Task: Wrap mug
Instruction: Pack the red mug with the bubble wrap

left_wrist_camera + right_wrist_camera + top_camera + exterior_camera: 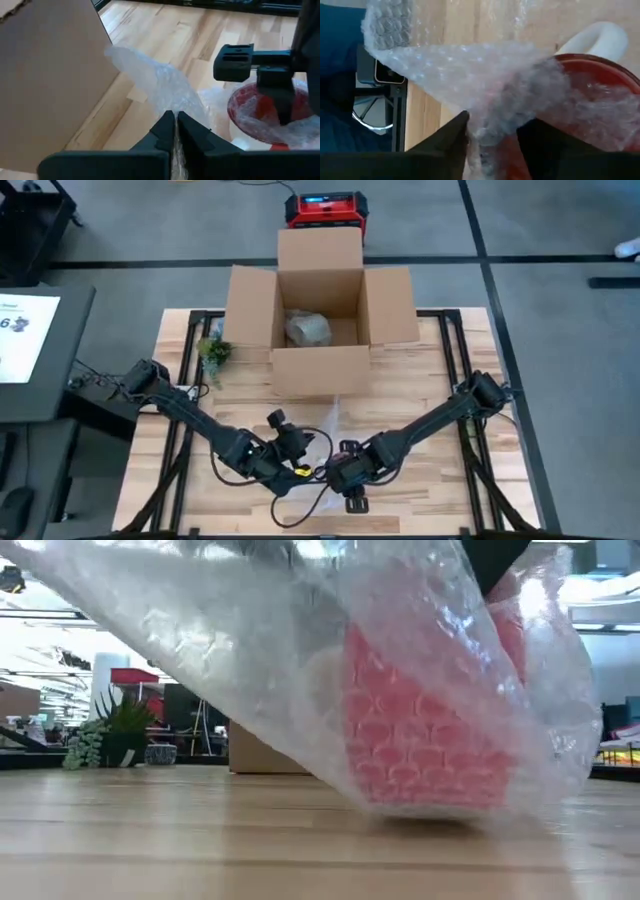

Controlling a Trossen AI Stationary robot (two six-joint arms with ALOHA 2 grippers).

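Observation:
A red mug (430, 755) with a white handle (600, 37) stands upright on the wooden table (200, 840), its base on the boards, near the front edge. Clear bubble wrap (250, 630) is draped over and around it. My left gripper (174, 120) is shut on the wrap a short way from the mug. My right gripper (495, 137) sits at the mug's rim with wrap bunched between its fingers. In the high view both grippers meet at the near middle, left gripper (303, 446), right gripper (345, 472), and the mug is hidden under them. My left gripper pinches a gathered fold of the bubble wrap (167, 102) between its two fingers. The wrap runs on from the fingers as a raised strip toward the box. My right gripper comes from above, pointing down, and has the mug's rim (507, 142) with bunched wrap over it between its fingers. One finger (282, 100) reaches inside the mug. The mug stays upright on the table.
An open cardboard box (322, 315) stands at the far middle of the table with a wrapped bundle (307, 329) inside. A small potted plant (213, 352) sits left of the box. A red and black device (325, 210) stands on the floor beyond the table.

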